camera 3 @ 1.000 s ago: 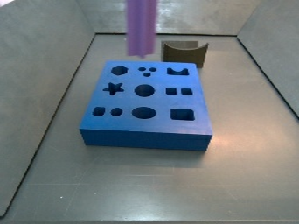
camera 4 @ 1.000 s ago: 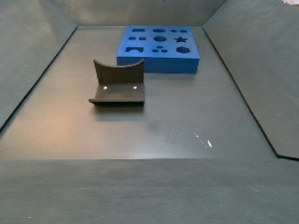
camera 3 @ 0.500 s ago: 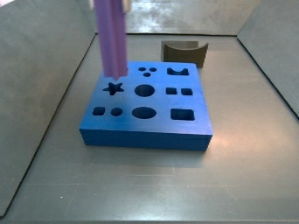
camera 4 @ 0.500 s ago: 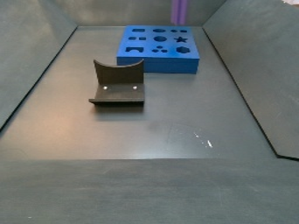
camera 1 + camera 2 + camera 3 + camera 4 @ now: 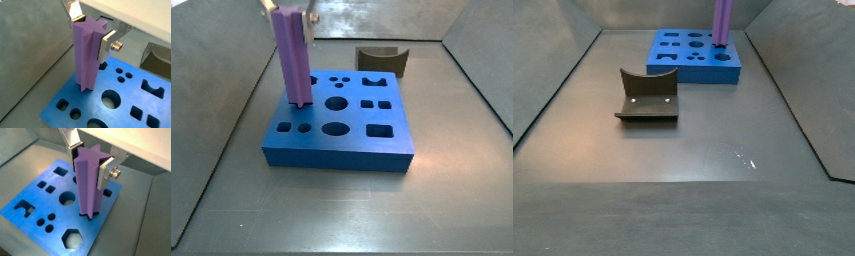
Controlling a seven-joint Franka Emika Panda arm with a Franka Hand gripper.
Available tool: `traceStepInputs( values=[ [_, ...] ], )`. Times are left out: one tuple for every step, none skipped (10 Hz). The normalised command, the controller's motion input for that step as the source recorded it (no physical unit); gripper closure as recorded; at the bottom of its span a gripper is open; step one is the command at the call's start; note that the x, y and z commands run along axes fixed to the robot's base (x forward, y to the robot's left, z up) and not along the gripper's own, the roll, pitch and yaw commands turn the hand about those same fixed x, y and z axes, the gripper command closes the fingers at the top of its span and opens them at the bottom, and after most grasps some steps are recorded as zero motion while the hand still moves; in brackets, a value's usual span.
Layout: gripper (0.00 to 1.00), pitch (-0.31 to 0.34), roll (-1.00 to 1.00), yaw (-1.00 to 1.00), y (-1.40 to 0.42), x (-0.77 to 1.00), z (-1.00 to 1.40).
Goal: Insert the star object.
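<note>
Lavender and ridged, the star object (image 5: 89, 55) hangs upright in my fingers (image 5: 107, 46), which are clenched on its upper end; both wrist views show the silver plates pressed against its flutes. Its lower tip sits right at the star-shaped hole of the blue block (image 5: 358, 140), on the block's side nearest one side wall of the counter (image 5: 331, 215). In a wrist view the tip (image 5: 87, 214) looks to be just entering the hole, though I cannot tell how deep it has gone. The gripper (image 5: 90, 158) is directly above the block, and a side view shows only a sliver of it at the top of the peg (image 5: 291, 55).

My judgement is that the step in hand is the insertion itself. To do it well I would keep the peg plumb and check that its points line up with the arms of the hole before pushing, since a small twist would make the ridges catch on the rim. I would lower slowly and straight, watching for the peg tilting or the block sliding on the counter, and let go only once the peg is seated.

The dark brown curved block (image 5: 647, 95) stands well apart, toward the middle of the counter, clear of the work.
</note>
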Motion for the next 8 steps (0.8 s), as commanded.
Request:
traceStepInputs(
  values=[
    [1.0, 0.063, 0.06, -0.15, 0.17, 0.03, -0.33],
    [1.0, 0.026, 0.0, -0.18, 0.13, 0.0, -0.34],
    [1.0, 0.007, 0.0, -0.32, 0.09, 0.0, -0.34],
    [1.0, 0.0, -0.05, -0.5, 0.03, -0.06, -0.37],
    [1.0, -0.091, -0.19, -0.53, 0.0, -0.08, -0.31],
    [1.0, -0.083, -0.2, -0.37, -0.01, 0.0, -0.25],
    [1.0, -0.033, -0.13, -0.12, -0.1, 0.0, -0.19],
    [1.0, -0.011, -0.17, -0.03, -0.06, 0.15, -0.19]
  ],
)
